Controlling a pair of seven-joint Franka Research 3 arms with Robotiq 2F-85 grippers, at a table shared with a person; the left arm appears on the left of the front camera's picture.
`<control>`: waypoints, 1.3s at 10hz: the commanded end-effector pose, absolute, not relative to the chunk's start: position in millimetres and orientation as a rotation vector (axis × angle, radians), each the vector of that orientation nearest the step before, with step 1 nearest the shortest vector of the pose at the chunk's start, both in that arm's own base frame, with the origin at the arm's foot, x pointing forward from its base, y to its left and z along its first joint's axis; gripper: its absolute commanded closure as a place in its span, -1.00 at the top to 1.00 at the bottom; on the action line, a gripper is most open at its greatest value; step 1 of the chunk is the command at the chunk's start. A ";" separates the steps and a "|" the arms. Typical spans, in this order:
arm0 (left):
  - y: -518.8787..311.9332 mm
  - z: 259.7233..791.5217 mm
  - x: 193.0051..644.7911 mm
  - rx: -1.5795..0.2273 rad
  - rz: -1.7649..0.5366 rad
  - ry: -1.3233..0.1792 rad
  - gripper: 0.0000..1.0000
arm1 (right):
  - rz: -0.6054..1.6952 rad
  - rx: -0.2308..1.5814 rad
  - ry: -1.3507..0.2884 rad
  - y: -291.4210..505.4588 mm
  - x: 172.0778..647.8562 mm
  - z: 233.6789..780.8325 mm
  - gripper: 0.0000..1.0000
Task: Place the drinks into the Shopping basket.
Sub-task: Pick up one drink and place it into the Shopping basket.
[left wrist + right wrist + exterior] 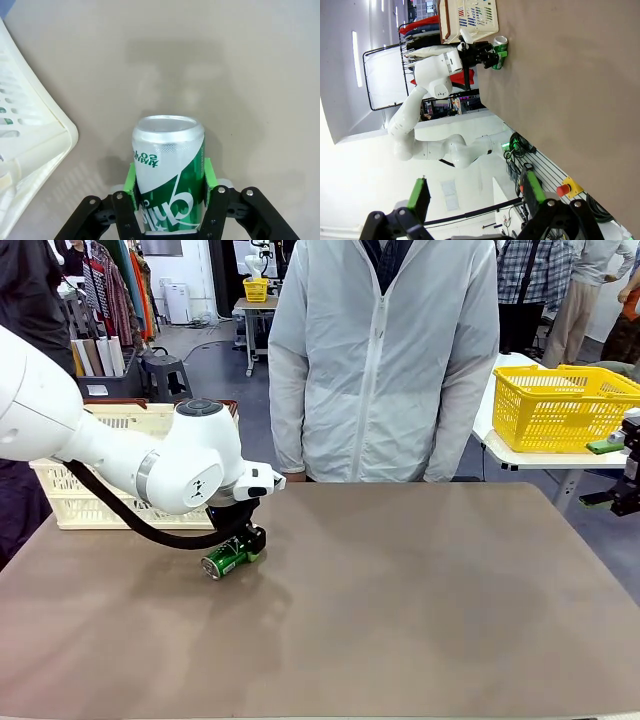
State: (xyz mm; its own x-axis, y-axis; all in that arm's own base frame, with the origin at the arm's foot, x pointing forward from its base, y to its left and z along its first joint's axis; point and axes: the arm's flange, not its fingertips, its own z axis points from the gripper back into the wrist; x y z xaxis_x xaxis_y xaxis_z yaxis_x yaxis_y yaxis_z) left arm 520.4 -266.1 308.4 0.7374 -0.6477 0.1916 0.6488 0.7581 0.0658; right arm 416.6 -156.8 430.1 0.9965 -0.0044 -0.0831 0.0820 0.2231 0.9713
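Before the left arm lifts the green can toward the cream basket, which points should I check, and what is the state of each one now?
1. left gripper closed on the green can: ok, a green pad presses on each side.
2. Can centred between the pads: ok in the left wrist view.
3. Can off the table: not ok, it lies on its side on the surface.
4. Shopping basket close by: ok, it stands beside the left arm.
5. Free room inside the basket: cannot tell.
6. right gripper out of the way: ok, open, far at the table's right edge.
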 end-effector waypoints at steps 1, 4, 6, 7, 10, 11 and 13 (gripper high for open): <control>-267.9 308.9 522.1 0.048 -0.672 -0.199 -1.00 | -0.070 1.322 0.086 -157.7 416.6 433.8 1.00; -257.5 335.5 517.5 0.010 -0.584 -0.178 -1.00 | -0.070 1.322 0.086 -157.7 416.6 433.8 1.00; -228.7 414.7 493.0 -0.128 -0.497 -0.084 -1.00 | -0.070 1.322 0.086 -157.7 416.6 433.8 1.00; -209.8 457.8 475.4 -0.178 -0.447 -0.083 -1.00 | -0.070 1.322 0.086 -157.7 416.6 433.8 1.00; -179.5 510.6 435.8 -0.168 -0.445 -0.055 -1.00 | -0.070 1.322 0.086 -157.7 416.6 433.8 1.00; -168.2 524.6 425.5 -0.197 -0.450 -0.074 -1.00 | -0.070 1.322 0.086 -157.7 416.6 433.8 1.00; -176.6 529.8 431.1 -0.188 -0.435 -0.045 -1.00 | -0.070 1.322 0.086 -157.7 416.6 433.8 1.00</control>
State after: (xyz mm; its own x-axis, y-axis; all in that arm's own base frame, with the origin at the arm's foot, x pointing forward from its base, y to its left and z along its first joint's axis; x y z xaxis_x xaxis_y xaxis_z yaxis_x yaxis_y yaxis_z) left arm 422.7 -161.8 537.3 0.9228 -0.3705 0.1058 0.3839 0.9072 -0.1720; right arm 416.7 -156.7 429.9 0.9965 -0.0043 -0.0834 0.0822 0.2231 0.9713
